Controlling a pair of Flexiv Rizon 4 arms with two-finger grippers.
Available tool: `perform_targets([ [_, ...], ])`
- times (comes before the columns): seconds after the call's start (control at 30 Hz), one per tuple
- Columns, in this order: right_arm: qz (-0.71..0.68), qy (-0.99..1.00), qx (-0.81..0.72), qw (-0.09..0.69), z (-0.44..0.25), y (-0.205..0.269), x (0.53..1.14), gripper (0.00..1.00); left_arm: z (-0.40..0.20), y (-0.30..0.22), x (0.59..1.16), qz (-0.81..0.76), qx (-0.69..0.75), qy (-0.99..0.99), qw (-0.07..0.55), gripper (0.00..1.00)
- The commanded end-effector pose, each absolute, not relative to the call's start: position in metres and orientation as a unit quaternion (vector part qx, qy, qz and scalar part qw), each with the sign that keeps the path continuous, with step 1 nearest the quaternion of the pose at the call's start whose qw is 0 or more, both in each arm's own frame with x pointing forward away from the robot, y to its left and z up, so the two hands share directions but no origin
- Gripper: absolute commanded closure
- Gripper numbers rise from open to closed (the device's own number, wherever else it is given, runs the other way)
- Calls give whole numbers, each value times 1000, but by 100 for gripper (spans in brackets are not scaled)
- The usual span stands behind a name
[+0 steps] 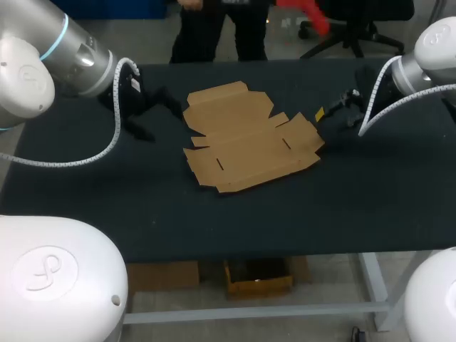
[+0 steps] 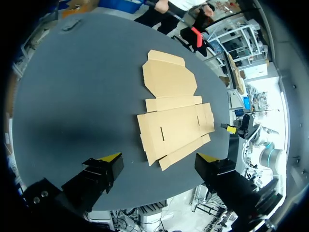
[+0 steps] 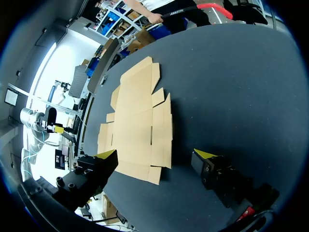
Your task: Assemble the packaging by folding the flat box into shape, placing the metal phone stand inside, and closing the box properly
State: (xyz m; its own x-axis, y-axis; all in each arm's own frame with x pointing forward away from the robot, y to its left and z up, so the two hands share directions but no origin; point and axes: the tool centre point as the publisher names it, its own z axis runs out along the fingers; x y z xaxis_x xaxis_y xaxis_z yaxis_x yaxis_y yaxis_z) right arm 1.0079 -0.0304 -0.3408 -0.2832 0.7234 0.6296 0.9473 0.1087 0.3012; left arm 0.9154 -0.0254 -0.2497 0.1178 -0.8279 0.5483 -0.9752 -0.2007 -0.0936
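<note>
One flat box (image 1: 249, 142), two pincers (image 2: 158, 157) (image 3: 155, 154), one table (image 1: 370, 199).

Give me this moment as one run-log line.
flat box unfolded on table | left gripper: open, empty, left of box | right gripper: open, empty, right of box | folding: not begun

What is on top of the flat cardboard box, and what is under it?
Nothing lies on the flat cardboard box; its upper face is bare. It lies on the dark table. Whatever the cardboard covers cannot be seen.
</note>
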Motion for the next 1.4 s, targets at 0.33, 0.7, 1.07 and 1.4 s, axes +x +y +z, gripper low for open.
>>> perform_targets([
  [0.33,-307,-735,-578,177,-343,-26,1020,0,-248,-28,921,236,733,-619,152,0],
  [0.7,-249,-739,-586,222,-368,-25,1036,0,-254,-42,914,225,736,-621,147,0],
  [1.07,-222,-759,-558,250,-384,-9,1052,0,-262,-54,906,199,738,-631,132,0],
  [1.4,-216,-773,-540,253,-388,11,1060,45,-269,-52,904,190,741,-630,132,0],
])
